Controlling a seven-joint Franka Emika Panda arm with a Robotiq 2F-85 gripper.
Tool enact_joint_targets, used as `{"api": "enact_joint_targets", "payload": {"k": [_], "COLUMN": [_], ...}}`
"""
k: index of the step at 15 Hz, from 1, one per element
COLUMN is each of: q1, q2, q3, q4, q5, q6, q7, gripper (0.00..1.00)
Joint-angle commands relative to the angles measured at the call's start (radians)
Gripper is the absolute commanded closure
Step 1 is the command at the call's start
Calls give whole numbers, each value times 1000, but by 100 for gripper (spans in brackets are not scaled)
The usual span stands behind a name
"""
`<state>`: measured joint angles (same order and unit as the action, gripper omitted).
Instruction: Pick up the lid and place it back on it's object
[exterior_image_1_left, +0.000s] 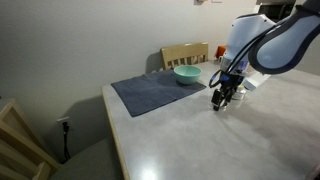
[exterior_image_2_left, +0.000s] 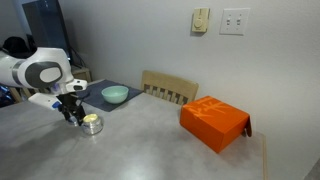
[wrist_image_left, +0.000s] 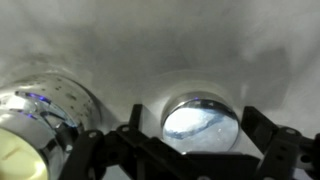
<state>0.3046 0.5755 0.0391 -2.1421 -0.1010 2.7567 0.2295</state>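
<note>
Metal lid (wrist_image_left: 203, 112) inside the spread gripper (wrist_image_left: 198, 128) shows best in wrist view

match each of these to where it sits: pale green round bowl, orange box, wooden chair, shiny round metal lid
Things:
1. pale green round bowl
2. orange box
3. wooden chair
4. shiny round metal lid

Places:
A. on the table, just below the open gripper
B. behind the grey table
C. on bare tabletop, far from the gripper
D. on the dark cloth mat

Pairs: 1-D, 2-C, 3-B, 4-A
</note>
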Motion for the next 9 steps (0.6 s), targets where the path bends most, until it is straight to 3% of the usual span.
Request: {"api": "enact_joint_targets", "payload": {"k": [1, 3, 4, 5, 9], "q1": [21, 21, 24, 24, 46], "q2": [53, 57, 57, 55, 27], "q3": [1, 2, -1, -1, -8], "q4": [51, 60, 61, 60, 53], "q5": [-13, -16, -19, -21, -37], "q6": [-22, -34, -38, -43, -85], "q7": [-12, -16, -15, -16, -6], "gripper": [0, 0, 25, 26, 54]}}
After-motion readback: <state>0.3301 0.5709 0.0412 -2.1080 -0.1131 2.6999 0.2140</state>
